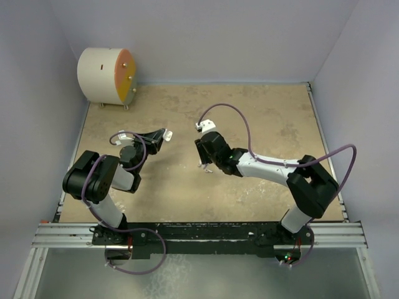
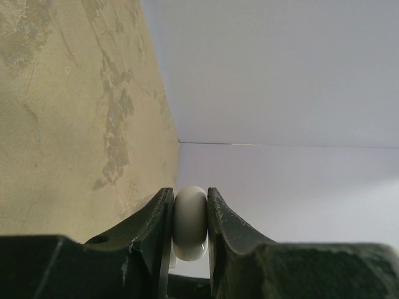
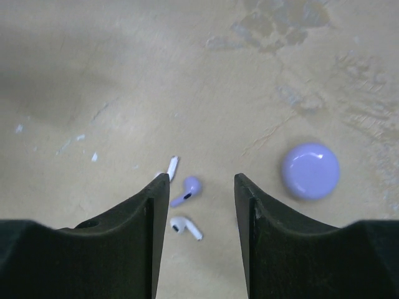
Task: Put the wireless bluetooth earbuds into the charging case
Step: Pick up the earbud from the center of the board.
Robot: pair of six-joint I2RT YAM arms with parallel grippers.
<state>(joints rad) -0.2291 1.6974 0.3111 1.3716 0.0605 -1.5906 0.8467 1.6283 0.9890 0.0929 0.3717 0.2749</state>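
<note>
Hovering over tiny earbuds at lower centre, right gripper part open; buds seem light and slick, so pinch the bulb. Left gripper clamps white case half edgewise.

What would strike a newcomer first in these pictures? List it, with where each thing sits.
The big white drum with an orange face stands at the far left corner of the table. The left gripper is clamped on a white disc. The right gripper hangs open over tiny loose earbuds, with a lilac disc lying on the table beside them.
</note>
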